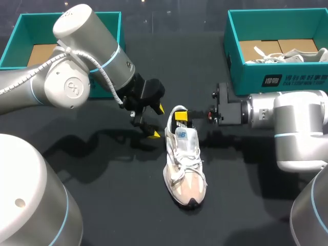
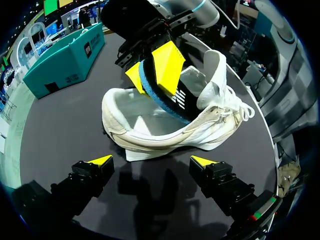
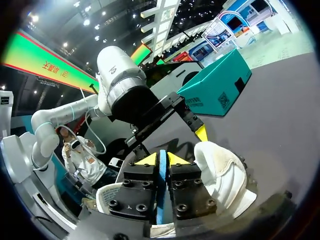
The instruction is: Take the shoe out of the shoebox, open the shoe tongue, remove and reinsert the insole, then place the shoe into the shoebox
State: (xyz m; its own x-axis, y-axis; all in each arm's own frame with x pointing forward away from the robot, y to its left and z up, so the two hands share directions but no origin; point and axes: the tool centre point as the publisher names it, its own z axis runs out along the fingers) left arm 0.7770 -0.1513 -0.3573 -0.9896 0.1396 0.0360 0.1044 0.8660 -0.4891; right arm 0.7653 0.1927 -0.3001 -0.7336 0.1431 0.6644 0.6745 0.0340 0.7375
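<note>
Looking at the head view: shoe (image 1: 184, 164) is out of the box (image 1: 241, 77) and lies well apart from it, so step one's done. Left wrist view: my left gripper (image 2: 151, 161) is wide open beside the shoe, holding nothing, and the right gripper (image 2: 150, 75) pinches the blue insole (image 2: 161, 100) at the shoe's heel opening. Right wrist view: its fingers are clamped on the insole. Can't tell if it's coming out or going in. Boxing's still left.
</note>
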